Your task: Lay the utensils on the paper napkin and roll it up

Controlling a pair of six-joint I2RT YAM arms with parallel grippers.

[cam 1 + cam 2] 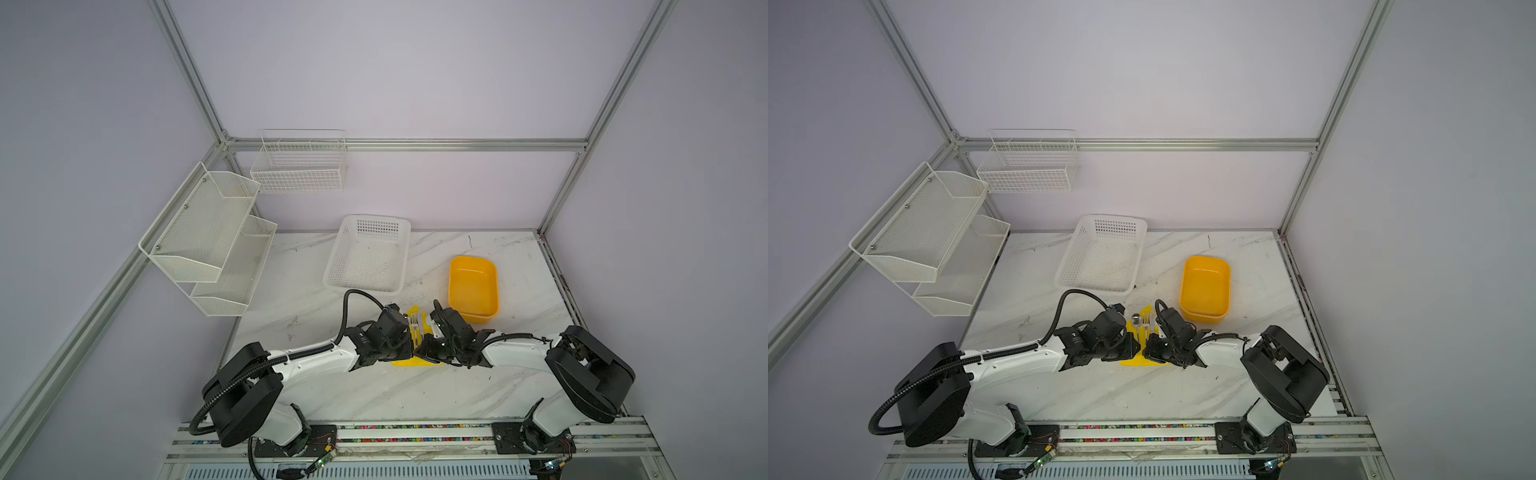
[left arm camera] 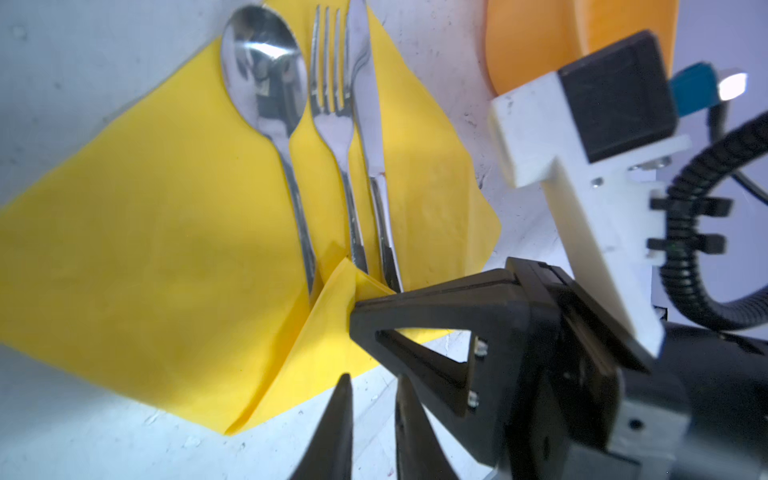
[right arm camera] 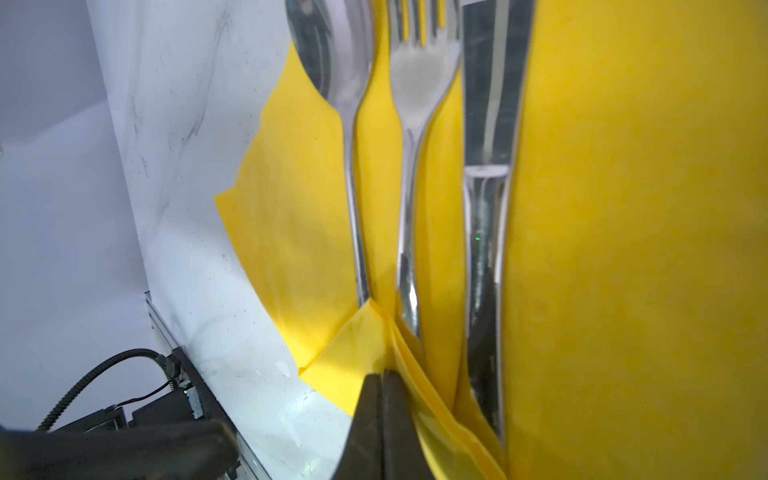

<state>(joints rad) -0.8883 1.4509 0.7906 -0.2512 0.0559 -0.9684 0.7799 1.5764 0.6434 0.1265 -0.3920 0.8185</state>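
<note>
- The paper napkin [image 2: 166, 249] lies on the marble table [image 1: 374, 395], near the middle between the two arms and just near-left of the orange-yellow tub [image 1: 473, 286].
- The utensils rest on it side by side, with the spoon [image 2: 266, 83] on the left, the fork [image 2: 332, 116] in the middle and the knife [image 2: 368, 104] on the right. Their heads point far and their handles point near. Part of the spoon's bowl overhangs the napkin's edge.
- The right gripper [image 3: 383, 378] is clenched on a raised fold of the napkin's near corner, right at the handle ends, where the paper stands up in a sharp tent.
- The left gripper [image 2: 374, 378] hovers over bare table just near of that fold. Its jaws are a narrow way apart with nothing between them.
- The napkin looks thin, light and limp. It will probably crease wherever it is pinched and could tear or slip free under a hard tug.
- The cutlery is stiff, smooth and heavy next to the paper. It should pin the sheet down, but the pieces may slide or clatter apart as the paper lifts.
- The best hold is likely a corner or free edge, pinching paper only. The wide flap left of the spoon looks like the natural place for the left gripper to take hold and roll over the handles.
</note>
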